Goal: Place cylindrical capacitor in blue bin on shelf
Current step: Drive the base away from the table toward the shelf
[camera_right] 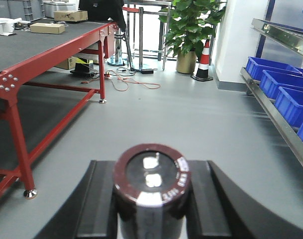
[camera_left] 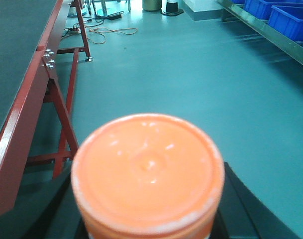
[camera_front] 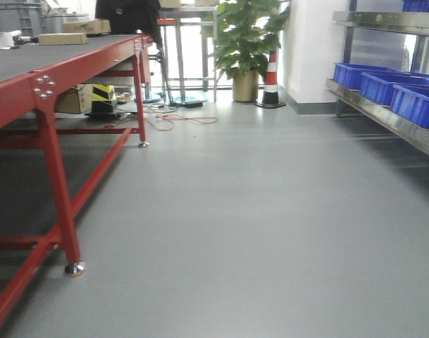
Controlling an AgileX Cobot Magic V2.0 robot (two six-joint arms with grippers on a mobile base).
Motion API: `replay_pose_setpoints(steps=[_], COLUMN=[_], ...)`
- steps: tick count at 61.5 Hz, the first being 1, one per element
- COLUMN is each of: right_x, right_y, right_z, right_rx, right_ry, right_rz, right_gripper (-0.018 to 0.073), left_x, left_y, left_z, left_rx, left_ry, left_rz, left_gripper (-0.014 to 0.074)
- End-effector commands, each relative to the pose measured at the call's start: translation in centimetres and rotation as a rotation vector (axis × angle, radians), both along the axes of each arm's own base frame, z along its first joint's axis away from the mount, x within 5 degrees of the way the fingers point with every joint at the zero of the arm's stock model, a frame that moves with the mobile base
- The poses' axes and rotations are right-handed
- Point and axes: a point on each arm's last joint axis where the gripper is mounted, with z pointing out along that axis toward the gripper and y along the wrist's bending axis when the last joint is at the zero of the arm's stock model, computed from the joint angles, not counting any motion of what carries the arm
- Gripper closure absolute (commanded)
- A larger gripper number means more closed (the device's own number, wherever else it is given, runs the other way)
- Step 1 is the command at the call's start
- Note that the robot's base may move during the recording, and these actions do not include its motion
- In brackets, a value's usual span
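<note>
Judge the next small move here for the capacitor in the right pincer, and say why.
Probably drive and turn right, toward the shelf. The right pincer already holds the cylindrical capacitor, but the blue bins sit off to the right across bare floor, likely out of reach from here. The left pincer holds only the orange cylinder.

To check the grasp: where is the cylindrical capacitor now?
Right wrist view, bottom centre: the cylindrical capacitor is held in the right hand, blue bins to its right.
</note>
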Motion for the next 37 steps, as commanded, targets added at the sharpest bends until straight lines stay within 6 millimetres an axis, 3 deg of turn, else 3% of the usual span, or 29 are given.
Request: replay_pose_setpoints(steps=[1, 37], right_x=[-0.02, -0.02], right_y=[-0.05, -0.05], right_z=[0.35, 0.35], right_rx=[0.001, 0.001], right_ry=[-0.038, -0.038], right_rz=[-0.004, -0.004], right_gripper=[0.0721, 0.0721], left_x=[-0.05, -0.05], left_y=[-0.1, -0.1], left_z=[0.17, 0.17], left_rx=[-0.01, -0.01], left_ry=[-0.023, -0.023], left_rz=[-0.009, -0.009], left_gripper=[0.0707, 0.0707])
